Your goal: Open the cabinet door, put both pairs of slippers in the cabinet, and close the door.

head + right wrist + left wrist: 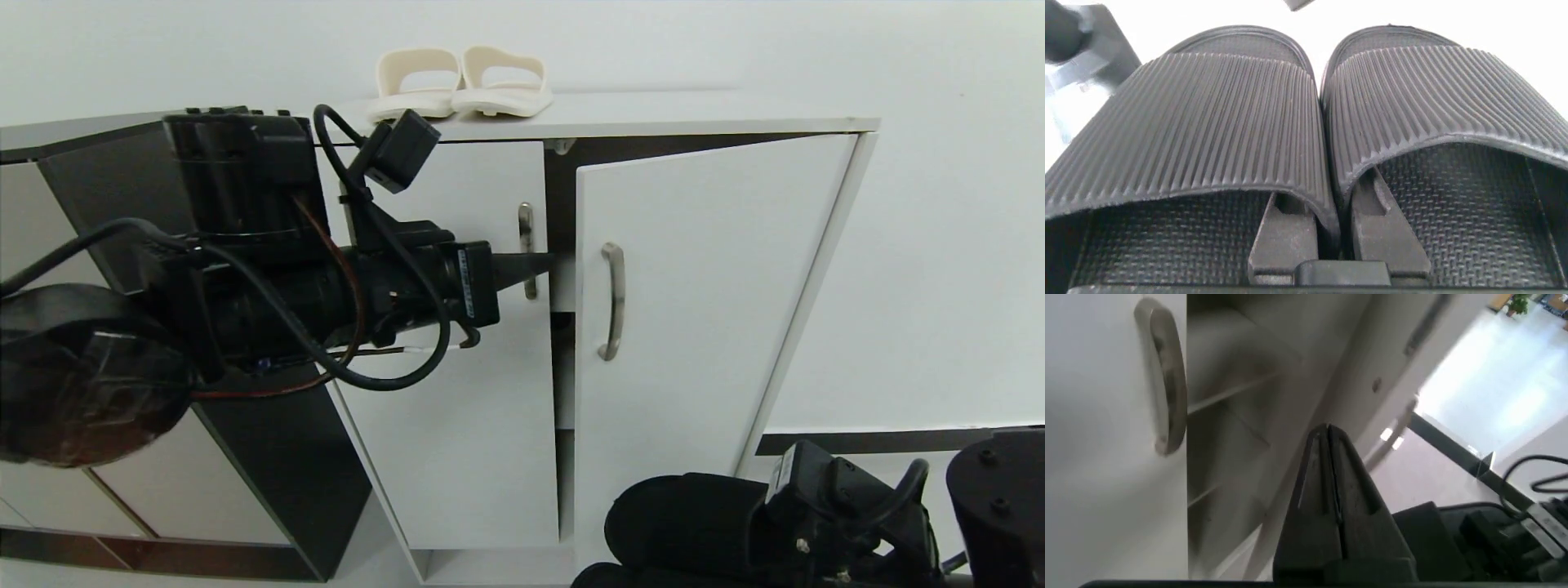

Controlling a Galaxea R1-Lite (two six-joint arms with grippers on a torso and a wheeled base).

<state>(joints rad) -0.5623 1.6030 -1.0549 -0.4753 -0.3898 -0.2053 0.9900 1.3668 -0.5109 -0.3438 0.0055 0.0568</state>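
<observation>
At 12 o'clock, on top of the white two-door cabinet (702, 122), the cream open-toe slipper pair (461, 82) sits unstowed; the right-hand door (702, 310) stands partly ajar w/ a dark gap & shelves showing; the left-hand door (482, 425) looks shut; so opening seems only begun, no pair is inside yet, closing is left. Near the centre the left gripper (549, 263) has fingers pressed together, empty, tip at the gap btwn the doors beside the metal bar handle (525, 220); contact can't be told. At 5 o'clock the right gripper (1333, 237) clamps the black ribbed rubber slippers (1208, 122) by their adjoining inner walls.
</observation>
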